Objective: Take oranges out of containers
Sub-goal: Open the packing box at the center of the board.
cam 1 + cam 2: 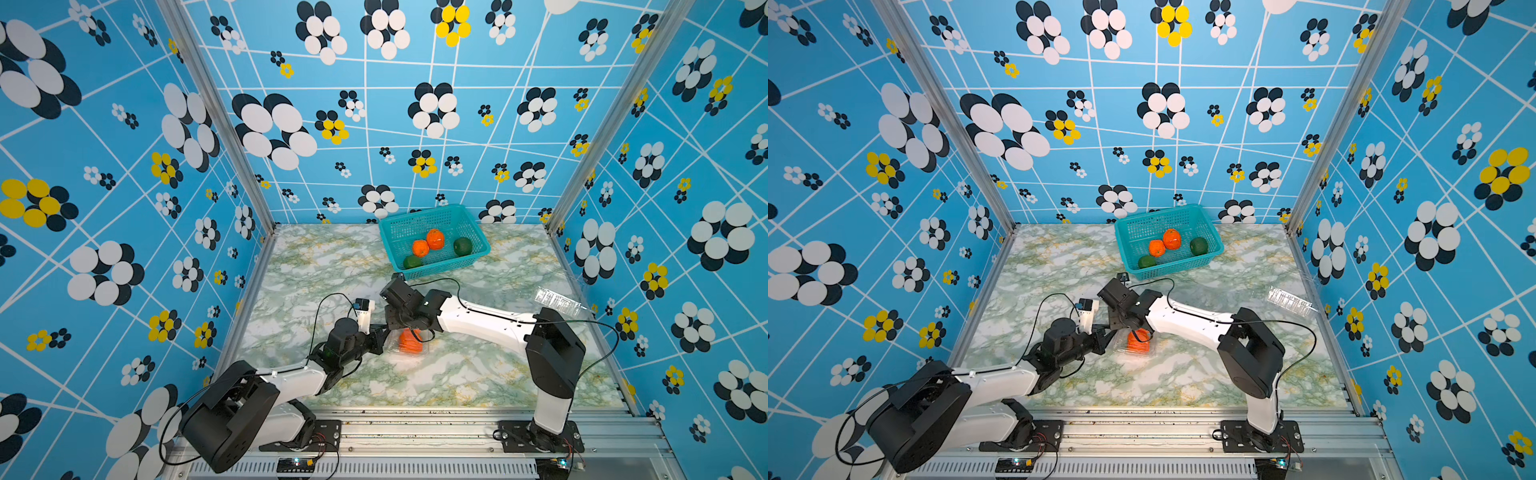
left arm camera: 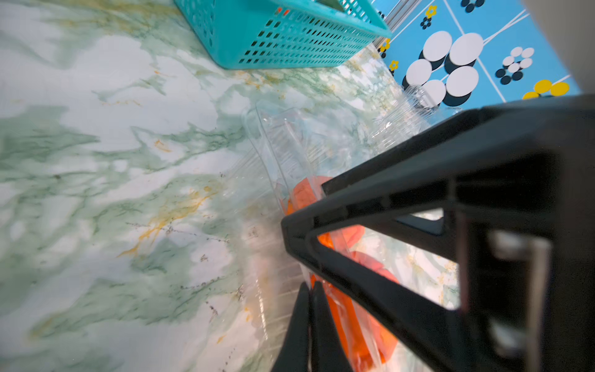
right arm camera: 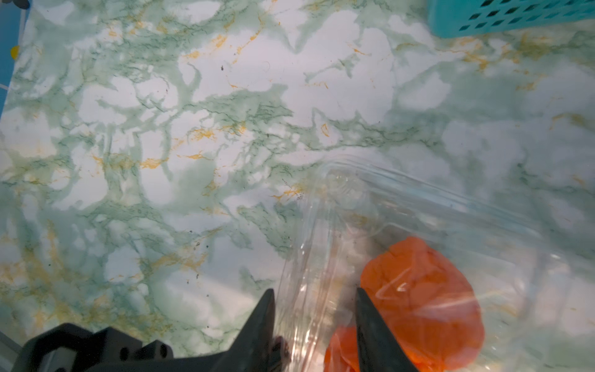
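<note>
A clear container point(image 1: 392, 345) lies at mid-table with two oranges point(image 1: 410, 341) inside, seen in both top views. My left gripper point(image 2: 310, 290) is shut, pinching the container's thin plastic edge from its left side. My right gripper point(image 3: 315, 299) hangs over the container, open. One of its fingers point(image 3: 264, 309) is outside the clear wall point(image 3: 402, 199). The other is inside, next to an orange point(image 3: 421, 299). Two more oranges point(image 1: 420, 248) lie in the teal basket point(image 1: 419, 214).
The teal basket stands at the back and also holds two dark green fruits point(image 1: 462, 246). An empty clear container point(image 1: 557, 301) lies near the right wall. In the left wrist view, the right gripper's black frame point(image 2: 418, 225) is close beside my left fingers.
</note>
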You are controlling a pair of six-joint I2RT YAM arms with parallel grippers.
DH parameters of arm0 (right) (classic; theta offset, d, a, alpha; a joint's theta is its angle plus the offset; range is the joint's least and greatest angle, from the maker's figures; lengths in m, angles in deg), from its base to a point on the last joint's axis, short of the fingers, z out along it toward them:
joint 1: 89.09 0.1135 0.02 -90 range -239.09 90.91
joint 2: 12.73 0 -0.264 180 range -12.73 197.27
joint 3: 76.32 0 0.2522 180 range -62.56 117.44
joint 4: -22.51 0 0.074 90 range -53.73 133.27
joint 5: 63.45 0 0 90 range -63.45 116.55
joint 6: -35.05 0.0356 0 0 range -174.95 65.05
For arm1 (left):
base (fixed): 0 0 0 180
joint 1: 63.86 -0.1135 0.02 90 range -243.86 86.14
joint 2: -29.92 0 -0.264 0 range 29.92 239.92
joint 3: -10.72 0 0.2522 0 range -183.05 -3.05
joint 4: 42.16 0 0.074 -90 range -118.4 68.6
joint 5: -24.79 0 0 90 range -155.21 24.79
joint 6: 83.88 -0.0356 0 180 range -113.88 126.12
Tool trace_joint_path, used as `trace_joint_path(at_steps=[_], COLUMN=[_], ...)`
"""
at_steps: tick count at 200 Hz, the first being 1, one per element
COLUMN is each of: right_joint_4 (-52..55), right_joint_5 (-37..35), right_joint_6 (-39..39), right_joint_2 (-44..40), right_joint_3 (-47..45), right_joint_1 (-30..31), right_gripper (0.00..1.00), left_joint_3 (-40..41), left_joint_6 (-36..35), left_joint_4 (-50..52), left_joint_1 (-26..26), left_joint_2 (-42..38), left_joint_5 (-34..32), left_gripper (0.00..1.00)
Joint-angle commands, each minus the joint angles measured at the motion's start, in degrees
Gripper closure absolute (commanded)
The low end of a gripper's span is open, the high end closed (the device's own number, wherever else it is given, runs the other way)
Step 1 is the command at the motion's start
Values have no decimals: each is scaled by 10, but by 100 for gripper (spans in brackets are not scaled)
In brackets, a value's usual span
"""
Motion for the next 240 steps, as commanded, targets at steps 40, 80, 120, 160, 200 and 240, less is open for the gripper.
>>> trace_joint_path(at_steps=[40, 80, 120, 160, 200, 240], right_joint_4=[36, 51, 55, 53, 46, 8], right_joint_5=[4, -14, -21, -27, -25, -16], right_joint_6=[7, 6, 7, 10, 16, 20], right_joint_2=[-25, -44, -42, -36, -39, -67], right_joint_3=[-32, -39, -44, -49, -60, -93], right_joint_1=[2, 2, 3, 2, 3, 2], right_gripper=[59, 60, 68, 75, 71, 67], left_joint_3=[-13, -15, -19, -21, -26, -29], left_joint_6=[-24, -24, -26, -24, -20, -21], left_joint_4=[-83, -66, -50, -35, -22, -12], left_joint_1=[-2, -2, -1, -1, -1, -1], left_joint_2=[-90, -115, -128, -127, -121, -114], left_joint_5=[9, -1, -8, -19, -27, -29], left_gripper=[100, 100, 100, 100, 100, 100])
